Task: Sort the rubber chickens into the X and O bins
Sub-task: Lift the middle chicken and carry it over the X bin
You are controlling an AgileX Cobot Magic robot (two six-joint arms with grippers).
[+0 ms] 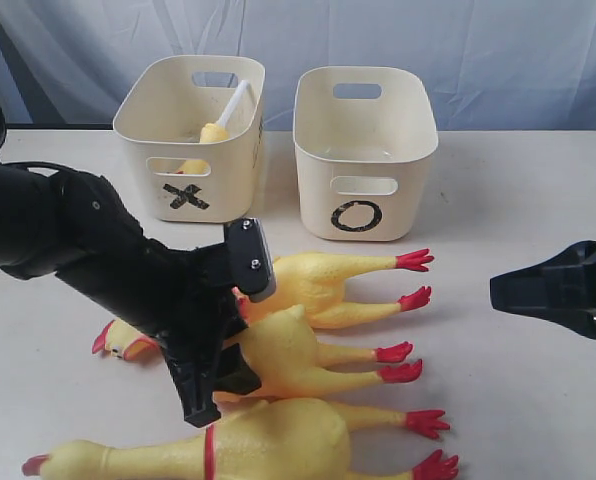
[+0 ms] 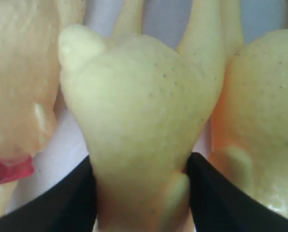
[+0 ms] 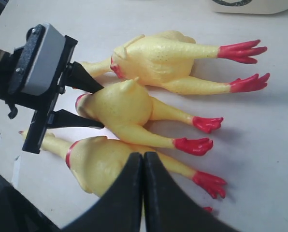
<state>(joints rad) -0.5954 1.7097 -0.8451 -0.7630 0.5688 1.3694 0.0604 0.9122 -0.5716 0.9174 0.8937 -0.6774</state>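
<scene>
Three rubber chickens (image 1: 313, 283) lie side by side (red feet all pointing right). The left gripper (image 3: 101, 107) clamps the middle chicken (image 1: 288, 355) between its fingers, with a neighbour just outside each. The X bin (image 1: 213, 190) and O bin (image 1: 403, 190) stand beyond it. The right gripper (image 1: 500, 291) hovers pinched together and empty, well apart from the chickens.

Three rubber chickens in the lower centre of the exterior view are yellow with red feet: the top chicken (image 1: 323, 285), the middle chicken (image 1: 288, 355), and the bottom chicken (image 1: 268, 445), which also has a red neck band. At the upper centre, the X bin (image 1: 193, 150) and the O bin (image 1: 363, 150) are cream with black marks. The left gripper (image 3: 103, 107) and the right gripper (image 3: 143, 157) are black. The table (image 1: 518, 400) is off-white and the backdrop (image 1: 478, 50) is pale blue.
</scene>
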